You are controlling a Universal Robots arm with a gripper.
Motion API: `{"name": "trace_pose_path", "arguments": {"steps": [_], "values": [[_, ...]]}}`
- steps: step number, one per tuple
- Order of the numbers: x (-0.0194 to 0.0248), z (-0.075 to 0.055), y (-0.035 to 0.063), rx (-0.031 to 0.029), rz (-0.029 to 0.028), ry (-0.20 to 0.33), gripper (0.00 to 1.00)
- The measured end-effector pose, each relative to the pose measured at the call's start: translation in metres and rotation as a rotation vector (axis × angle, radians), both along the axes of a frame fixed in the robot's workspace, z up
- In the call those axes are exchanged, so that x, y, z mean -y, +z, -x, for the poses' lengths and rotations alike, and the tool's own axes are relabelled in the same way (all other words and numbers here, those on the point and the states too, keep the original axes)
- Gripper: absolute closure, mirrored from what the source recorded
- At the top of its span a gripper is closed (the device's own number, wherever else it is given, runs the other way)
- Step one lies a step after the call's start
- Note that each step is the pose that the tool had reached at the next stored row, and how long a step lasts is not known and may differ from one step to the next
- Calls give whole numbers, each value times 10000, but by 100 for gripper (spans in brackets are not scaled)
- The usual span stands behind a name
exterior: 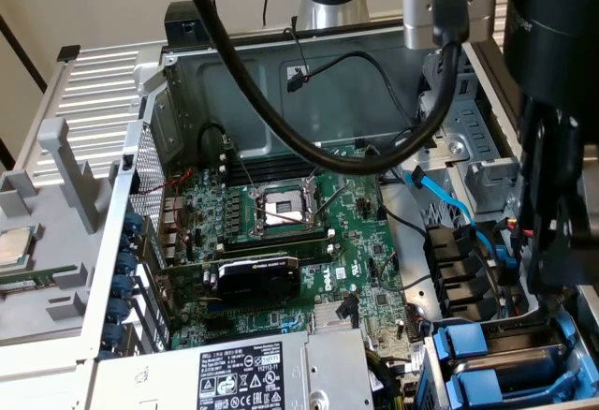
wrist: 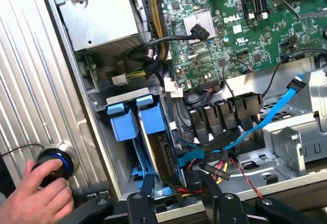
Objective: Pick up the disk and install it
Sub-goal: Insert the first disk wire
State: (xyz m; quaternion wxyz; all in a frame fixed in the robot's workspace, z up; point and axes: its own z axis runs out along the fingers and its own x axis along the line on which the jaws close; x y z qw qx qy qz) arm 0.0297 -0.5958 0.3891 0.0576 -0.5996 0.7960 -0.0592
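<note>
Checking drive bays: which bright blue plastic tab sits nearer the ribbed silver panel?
The outer blue tab, toward the ribbed silver panel; the inner tab lies toward the green motherboard.

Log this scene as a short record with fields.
case: open, motherboard exposed
blue carriers: two, on edge side by side in the drive bay
gripper: over the drive bay, nearest the carriers
hold: nothing
hand: on a round black button outside the case
processor chip: outside the case, exterior view's left
</note>
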Motion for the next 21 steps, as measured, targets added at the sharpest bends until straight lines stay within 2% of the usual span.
{"name": "trace_pose_path", "arguments": {"steps": [6,13,17,21], "values": [[3,-1,-16,0,-158,420,51],[10,-1,-27,0,-270,1114,51],[51,-1,-38,2,-347,1236,51],[118,0,-54,2,-373,1325,51]]}}
